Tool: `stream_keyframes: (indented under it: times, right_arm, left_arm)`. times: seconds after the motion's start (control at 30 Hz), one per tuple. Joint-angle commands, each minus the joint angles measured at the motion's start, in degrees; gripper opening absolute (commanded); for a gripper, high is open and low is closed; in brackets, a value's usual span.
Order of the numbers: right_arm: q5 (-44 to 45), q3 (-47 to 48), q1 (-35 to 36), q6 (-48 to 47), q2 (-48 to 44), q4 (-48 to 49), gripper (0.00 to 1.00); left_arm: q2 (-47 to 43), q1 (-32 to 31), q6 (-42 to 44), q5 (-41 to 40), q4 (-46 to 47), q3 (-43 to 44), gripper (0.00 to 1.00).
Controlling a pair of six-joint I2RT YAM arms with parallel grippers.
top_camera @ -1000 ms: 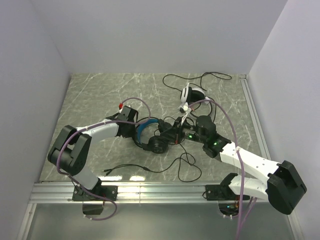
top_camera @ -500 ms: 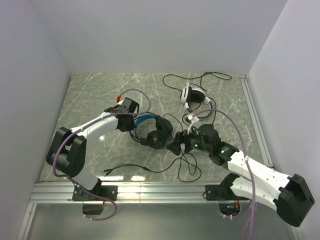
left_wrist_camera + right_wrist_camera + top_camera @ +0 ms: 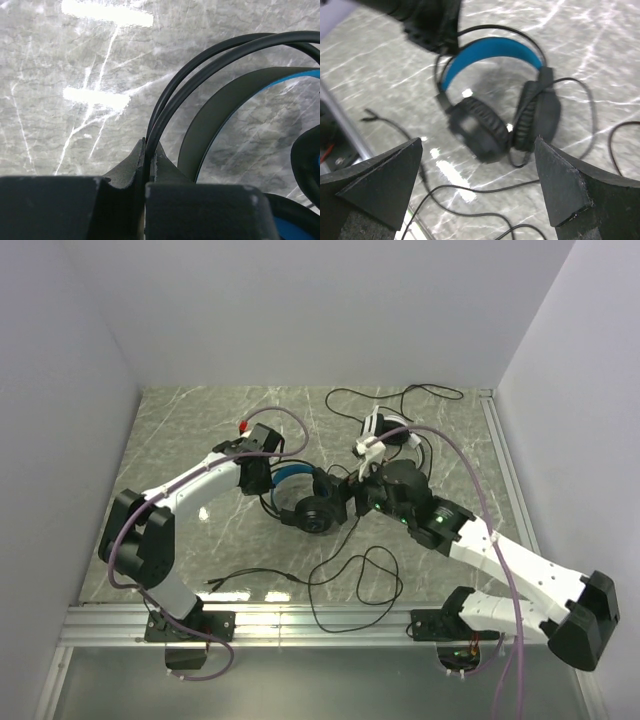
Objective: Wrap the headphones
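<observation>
The black headphones with a blue headband (image 3: 300, 498) lie at the table's middle, ear cups together. My left gripper (image 3: 266, 482) is at their left, shut on the two thin black outer bands of their frame; the headband (image 3: 215, 125) curves just right of the pinched bands. My right gripper (image 3: 349, 497) stands open just right of the ear cups, nothing between its fingers (image 3: 387, 182); it looks over the headphones (image 3: 495, 112). The white headphones (image 3: 386, 429) sit farther back, behind the right wrist.
Loose black cable (image 3: 345, 575) loops over the table in front of the headphones, its plug end (image 3: 211, 583) near the front left. More cable (image 3: 400, 398) trails behind the white headset. A metal rail (image 3: 300, 620) edges the front; walls close in on the other three sides.
My right gripper has opened, letting go of the cable, and has swung back up beside the ear cups. The freed cable now lies in loops in front. The left gripper shifted slightly right, still clamped.
</observation>
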Motion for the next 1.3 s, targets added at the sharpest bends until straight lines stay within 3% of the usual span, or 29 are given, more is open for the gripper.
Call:
stream_keyframes:
  times: [0.0, 0.33, 0.57, 0.73, 0.83, 1.07, 1.27]
  right_arm:
    - [7.5, 6.1, -1.0, 0.6, 4.9, -4.2, 1.0]
    - [5.8, 20.8, -3.8, 5.1, 23.1, -14.1, 1.0]
    - [7.6, 23.2, -3.8, 7.9, 30.8, -15.4, 0.98]
    - [6.8, 22.9, -3.7, 8.4, 32.9, -15.8, 0.82]
    - [7.6, 22.6, -3.6, 8.8, 34.2, -16.3, 0.77]
    - [8.8, 19.6, -3.7, 9.6, 36.7, -14.9, 0.4]
    - [8.5, 19.5, -3.9, 9.2, 34.8, -14.8, 0.37]
  left_arm:
    - [-3.5, -0.4, 0.1, 0.1, 0.0, 2.9, 0.0]
    - [-9.0, -0.7, -0.8, -1.3, 1.8, 1.3, 0.0]
    - [-9.6, -1.8, -1.4, -2.0, 2.7, 1.3, 0.0]
    - [-9.7, -2.1, -1.7, -2.7, 2.6, 1.8, 0.0]
    - [-9.0, -2.1, -1.7, -2.3, 2.9, 1.6, 0.0]
    - [-7.0, -2.4, -2.1, -0.6, 6.7, -2.0, 0.0]
    - [-4.6, -2.5, -1.1, -1.3, 6.0, -1.8, 0.26]
